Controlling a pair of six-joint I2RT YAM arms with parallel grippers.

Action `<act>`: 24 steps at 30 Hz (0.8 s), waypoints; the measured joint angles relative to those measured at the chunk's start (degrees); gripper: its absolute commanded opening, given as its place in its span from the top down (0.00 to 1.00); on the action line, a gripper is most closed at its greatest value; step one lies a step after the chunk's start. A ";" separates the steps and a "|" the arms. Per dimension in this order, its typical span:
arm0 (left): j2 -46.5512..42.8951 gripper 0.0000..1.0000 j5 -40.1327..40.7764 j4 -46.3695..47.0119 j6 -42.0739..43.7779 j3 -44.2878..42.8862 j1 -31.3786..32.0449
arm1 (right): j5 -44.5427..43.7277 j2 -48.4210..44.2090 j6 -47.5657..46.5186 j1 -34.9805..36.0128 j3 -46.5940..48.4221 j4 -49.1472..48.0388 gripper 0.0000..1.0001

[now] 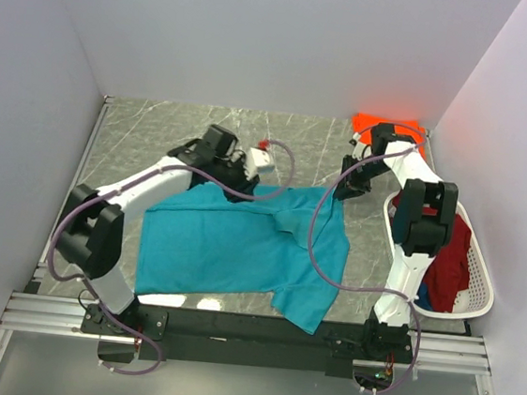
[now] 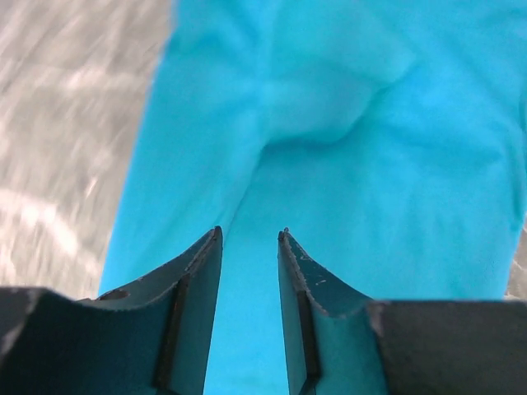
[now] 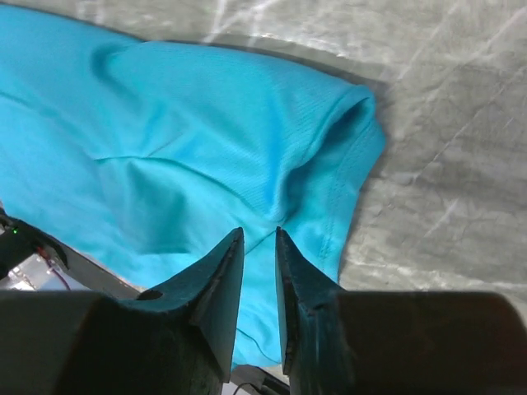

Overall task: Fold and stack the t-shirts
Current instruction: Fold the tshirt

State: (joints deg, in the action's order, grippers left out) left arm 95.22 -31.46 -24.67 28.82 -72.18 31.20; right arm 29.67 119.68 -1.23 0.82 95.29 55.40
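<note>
Teal shirt [image 1: 240, 242] lay spread out on the grey marbled table [image 1: 148, 133], toward the front edge between the two arms. Its back edge was rumpled and one sleeve hung toward the front right. The left gripper [image 2: 249, 234] was moving over the shirt's back edge, jaws parted by a narrow gap with nothing pinched between them and teal cloth showing through the gap. Couldn't tell if the tips touched the fabric. The right gripper [image 3: 259, 230] was over the shirt's right side by a sleeve, jaws only slightly apart and holding nothing; the hemmed sleeve opening lay just past the tips, bare table beyond it. Orange shirt [image 1: 389, 128] was bunched in the far right corner behind the right arm, well apart from the teal one. A white basket [image 1: 481, 277] stood at the table's right edge beside the right arm, with a dark red shirt [image 1: 447, 264] piled inside and a bit of blue cloth under it.
</note>
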 measured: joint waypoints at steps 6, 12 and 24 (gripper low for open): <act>-4.79 0.59 1.42 0.68 -11.17 7.76 -4.96 | 1.92 -2.03 -0.68 2.67 -1.53 -0.24 0.70; -5.18 0.59 -2.49 -0.04 -19.71 11.87 -11.72 | -6.05 -10.03 -5.44 17.57 -6.78 -2.62 0.59; -5.66 0.60 -1.57 -5.53 -22.49 10.64 -31.93 | -24.09 -12.55 -15.21 37.88 -5.90 -6.58 0.61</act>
State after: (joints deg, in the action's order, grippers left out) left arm 89.56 -33.04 -30.20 6.33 -61.54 -0.73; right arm 5.58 107.13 -16.45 38.70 89.38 48.82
